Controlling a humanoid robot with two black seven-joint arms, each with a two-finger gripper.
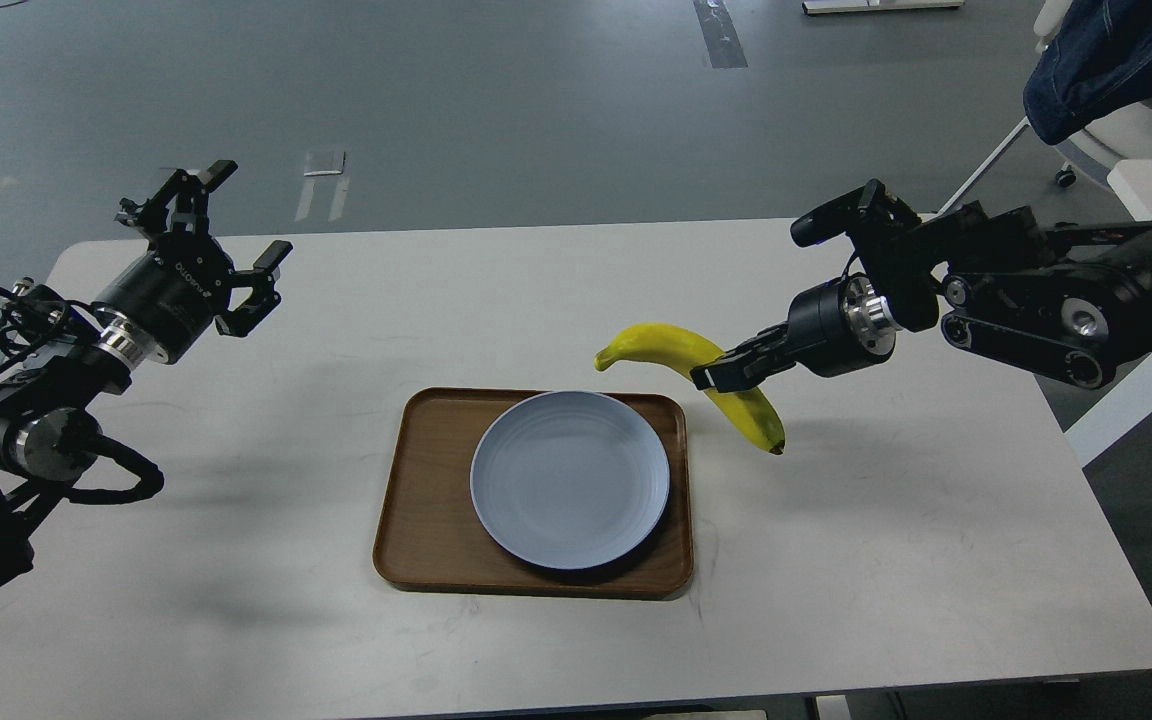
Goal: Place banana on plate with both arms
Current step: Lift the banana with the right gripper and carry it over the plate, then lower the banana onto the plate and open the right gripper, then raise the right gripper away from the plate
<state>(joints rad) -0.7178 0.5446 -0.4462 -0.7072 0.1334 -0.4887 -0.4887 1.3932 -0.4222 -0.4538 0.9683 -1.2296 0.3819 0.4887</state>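
Right gripper (726, 372): clamped on the banana (671, 345), held at 2 o'clock off the plate (570, 479).
Left gripper (226, 240): fingers spread, empty, at 10 o'clock.

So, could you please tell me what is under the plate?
The plate sits on a brown wooden tray, which rests on the white table. The tray surface beneath the plate is hidden.
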